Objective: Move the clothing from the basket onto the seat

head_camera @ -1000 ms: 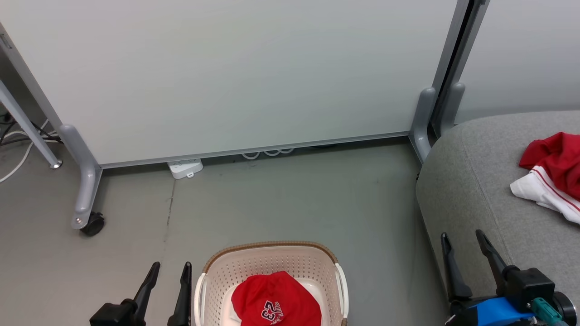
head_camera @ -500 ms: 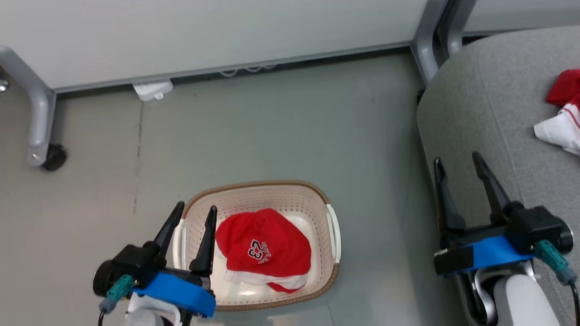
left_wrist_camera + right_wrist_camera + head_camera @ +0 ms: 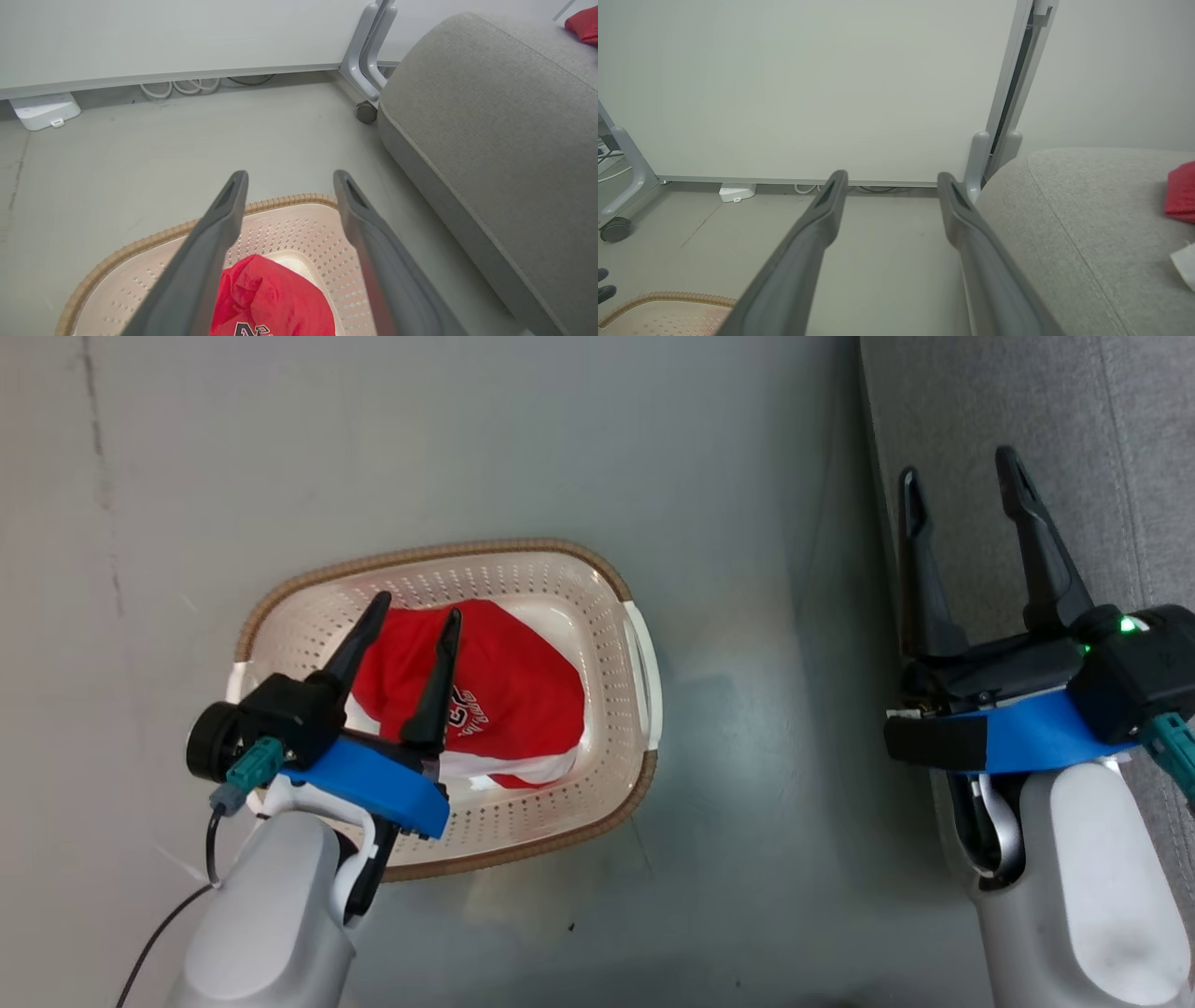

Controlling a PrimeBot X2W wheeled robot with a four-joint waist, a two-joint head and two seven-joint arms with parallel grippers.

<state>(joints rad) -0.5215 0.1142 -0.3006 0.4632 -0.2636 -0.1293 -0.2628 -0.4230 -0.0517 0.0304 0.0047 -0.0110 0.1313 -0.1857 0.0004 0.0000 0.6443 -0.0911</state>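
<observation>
Hovering over the clothing (image 3: 523, 691) in the basket (image 3: 597, 560), found left pincer (image 3: 418, 605) released, empty; right pincer (image 3: 958, 465) released too, by the seat (image 3: 1120, 429). Judged likely fault: shallow pinch, fabric slipping back.

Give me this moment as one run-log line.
left pincer open above red garment in basket | right pincer open, empty, at seat edge | other red garment on seat | grasp not yet made

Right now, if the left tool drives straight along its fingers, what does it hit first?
Likely the basket's far rim, or floor just beyond; the left tool points over the red garment. Depth unclear.
</observation>
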